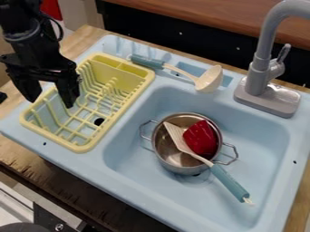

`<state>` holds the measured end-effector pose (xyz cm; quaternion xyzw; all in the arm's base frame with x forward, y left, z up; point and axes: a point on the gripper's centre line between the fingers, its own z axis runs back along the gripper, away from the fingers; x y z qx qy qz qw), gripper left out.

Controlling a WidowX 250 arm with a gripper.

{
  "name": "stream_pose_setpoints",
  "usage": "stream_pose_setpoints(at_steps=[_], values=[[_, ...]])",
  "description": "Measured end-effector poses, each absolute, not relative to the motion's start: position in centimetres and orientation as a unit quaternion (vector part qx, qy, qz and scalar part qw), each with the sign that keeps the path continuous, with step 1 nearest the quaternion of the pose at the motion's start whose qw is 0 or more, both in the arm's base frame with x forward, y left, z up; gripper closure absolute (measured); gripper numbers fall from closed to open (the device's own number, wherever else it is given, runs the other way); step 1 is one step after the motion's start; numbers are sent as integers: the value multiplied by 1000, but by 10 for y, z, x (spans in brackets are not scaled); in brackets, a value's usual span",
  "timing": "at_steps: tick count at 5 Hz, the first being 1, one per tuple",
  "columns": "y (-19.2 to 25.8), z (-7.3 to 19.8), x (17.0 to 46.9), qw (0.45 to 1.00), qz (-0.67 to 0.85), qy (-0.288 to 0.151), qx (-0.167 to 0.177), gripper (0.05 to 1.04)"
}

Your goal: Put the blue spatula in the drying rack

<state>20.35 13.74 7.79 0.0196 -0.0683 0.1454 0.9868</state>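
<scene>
Crowding the spatula (219,172): red cup (200,137)

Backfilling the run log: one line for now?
end effector: open, above drying rack | blue spatula: in pot, in sink | placement: not done

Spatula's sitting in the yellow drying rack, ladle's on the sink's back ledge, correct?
Wrong on the spatula: camera view shows it in the metal pot, blue handle sticking out. Ladle on the back ledge is right.

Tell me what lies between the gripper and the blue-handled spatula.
The yellow drying rack, the blue sink's edge and the metal pot's rim, in the camera view.
</scene>
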Motion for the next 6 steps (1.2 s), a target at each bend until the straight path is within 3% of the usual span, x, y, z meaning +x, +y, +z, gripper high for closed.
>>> stream_pose_setpoints(at_steps=[2,3,4,5,6], values=[[122,70,198,979,197,-51,6,84],[107,81,202,970,233,-65,10,84],[77,91,206,952,299,-64,3,84],[40,93,205,939,343,-36,7,84],[8,93,204,920,392,-15,-15,84]])
